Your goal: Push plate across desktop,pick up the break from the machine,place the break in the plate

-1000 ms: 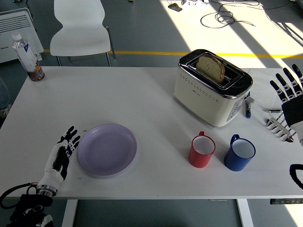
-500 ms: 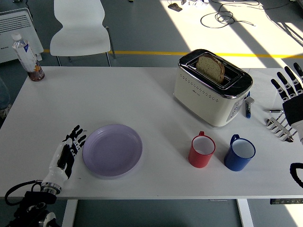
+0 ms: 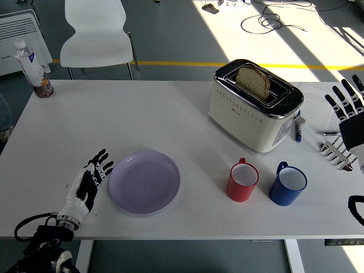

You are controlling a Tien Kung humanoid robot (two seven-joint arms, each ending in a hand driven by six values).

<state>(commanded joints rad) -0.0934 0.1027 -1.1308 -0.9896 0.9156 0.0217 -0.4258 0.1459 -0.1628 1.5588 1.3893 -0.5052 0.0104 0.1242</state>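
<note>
Moved: lavender plate [image 3: 144,182] has slid right toward the toaster since the earlier frame, the left robot hand [image 3: 90,181] following it.
Left robot hand: fingers extended and holding nothing, fingertips at the plate's left rim.
Right robot hand [image 3: 348,111]: fingers spread, empty, right of the toaster.
Bread slice [image 3: 253,81]: upright in the cream toaster [image 3: 255,106] slot.
Mugs: red mug [image 3: 243,181] and blue mug [image 3: 288,183] in front of the toaster on the white surface [image 3: 142,119].
</note>
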